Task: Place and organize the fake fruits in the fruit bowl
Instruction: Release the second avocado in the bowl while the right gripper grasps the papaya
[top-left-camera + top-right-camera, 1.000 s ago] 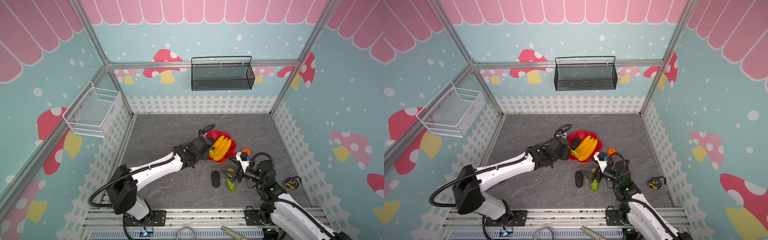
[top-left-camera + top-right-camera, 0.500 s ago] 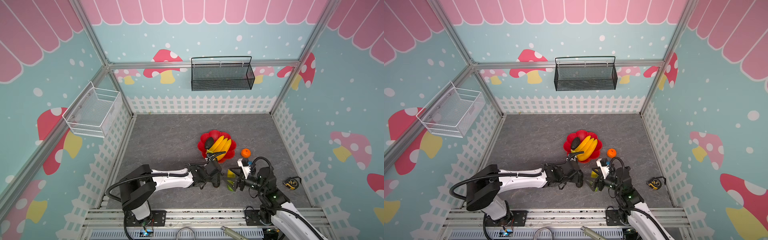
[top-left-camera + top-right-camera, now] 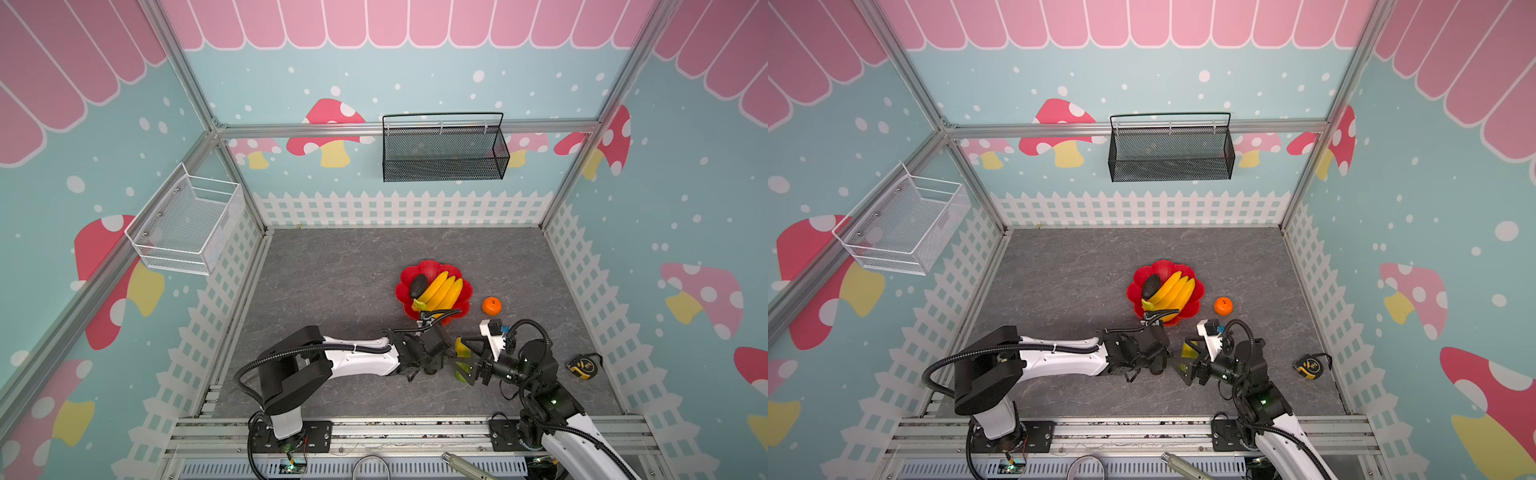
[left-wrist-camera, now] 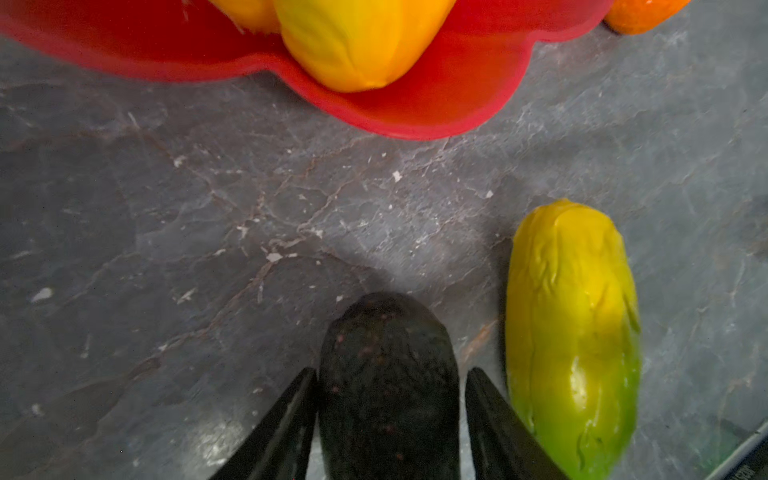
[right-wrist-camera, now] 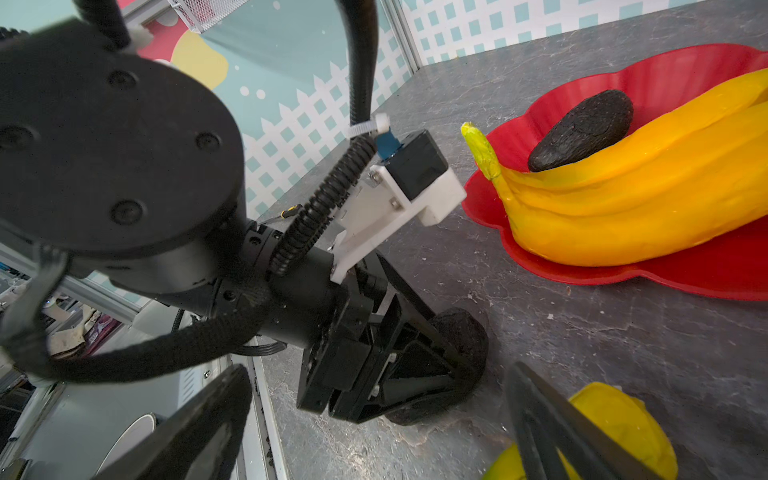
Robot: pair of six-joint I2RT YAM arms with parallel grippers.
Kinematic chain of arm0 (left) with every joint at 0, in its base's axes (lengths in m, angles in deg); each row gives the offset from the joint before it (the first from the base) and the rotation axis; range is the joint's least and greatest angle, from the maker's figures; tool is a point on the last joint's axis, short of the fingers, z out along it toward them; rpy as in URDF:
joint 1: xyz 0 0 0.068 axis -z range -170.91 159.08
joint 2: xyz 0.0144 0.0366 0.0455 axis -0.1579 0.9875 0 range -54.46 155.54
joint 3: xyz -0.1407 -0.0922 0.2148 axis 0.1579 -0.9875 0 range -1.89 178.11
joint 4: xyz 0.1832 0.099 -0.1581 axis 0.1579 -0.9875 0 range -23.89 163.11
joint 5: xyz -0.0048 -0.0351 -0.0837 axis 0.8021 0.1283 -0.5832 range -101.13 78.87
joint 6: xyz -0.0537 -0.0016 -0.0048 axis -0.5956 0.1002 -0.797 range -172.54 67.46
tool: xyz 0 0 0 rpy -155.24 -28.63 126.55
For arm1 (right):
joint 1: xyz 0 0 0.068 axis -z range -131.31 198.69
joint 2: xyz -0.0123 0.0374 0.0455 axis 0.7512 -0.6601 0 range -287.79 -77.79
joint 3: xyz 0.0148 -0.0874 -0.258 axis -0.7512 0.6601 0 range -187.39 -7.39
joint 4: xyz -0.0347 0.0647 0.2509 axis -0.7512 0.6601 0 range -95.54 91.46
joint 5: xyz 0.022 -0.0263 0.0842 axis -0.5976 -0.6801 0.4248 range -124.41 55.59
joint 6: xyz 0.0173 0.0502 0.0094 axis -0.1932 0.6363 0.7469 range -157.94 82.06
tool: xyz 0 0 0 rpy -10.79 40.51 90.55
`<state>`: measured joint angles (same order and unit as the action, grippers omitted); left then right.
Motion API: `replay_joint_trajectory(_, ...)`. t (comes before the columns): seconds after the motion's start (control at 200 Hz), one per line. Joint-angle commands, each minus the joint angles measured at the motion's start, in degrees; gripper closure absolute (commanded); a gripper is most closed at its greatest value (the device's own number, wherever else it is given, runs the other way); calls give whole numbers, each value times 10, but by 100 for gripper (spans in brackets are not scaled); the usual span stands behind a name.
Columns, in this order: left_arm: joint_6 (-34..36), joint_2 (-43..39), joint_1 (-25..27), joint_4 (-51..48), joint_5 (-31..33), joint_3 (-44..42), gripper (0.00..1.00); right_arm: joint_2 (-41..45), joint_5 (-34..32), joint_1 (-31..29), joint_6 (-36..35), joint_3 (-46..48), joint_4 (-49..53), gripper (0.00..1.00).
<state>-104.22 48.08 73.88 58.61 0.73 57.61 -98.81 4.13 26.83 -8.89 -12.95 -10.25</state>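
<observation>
Grey slate floor (image 4: 208, 228) — avocado (image 4: 386, 332) points at bowl (image 4: 457, 108), left tool (image 4: 390, 370) astride, grip unclear — right tool (image 5: 378, 372) spread

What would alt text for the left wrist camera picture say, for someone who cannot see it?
Two black fingers of the left hand closely flank a dark avocado on the grey floor, a yellow-green fruit lying beside it. Beyond them sits a red bowl holding bananas.
</observation>
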Motion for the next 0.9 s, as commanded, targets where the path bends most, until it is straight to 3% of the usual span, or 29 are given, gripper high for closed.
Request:
replay_joint_trajectory(0.0,-23,-18,3,-8,27,-9,52,-2,-2,-4,5,7,1,2)
replay_joint_trajectory(0.225,0,-99,-19,-16,33,-53,62,-31,3,-5,3,23,-13,2)
replay_joint_trajectory(0.355,53,-178,-43,-36,18,-66,63,-58,10,-5,1,23,-31,2)
replay_joint_trajectory(0.54,138,-247,-124,-84,16,-40,63,-128,8,-5,-18,-4,-55,2)
replay_joint_trajectory(0.731,235,-198,-220,-62,-2,33,63,-207,7,-5,-34,-47,-87,2)
replay_joint_trajectory(0.891,287,-89,-276,-54,-56,122,63,-236,6,-5,-26,-65,-115,1)
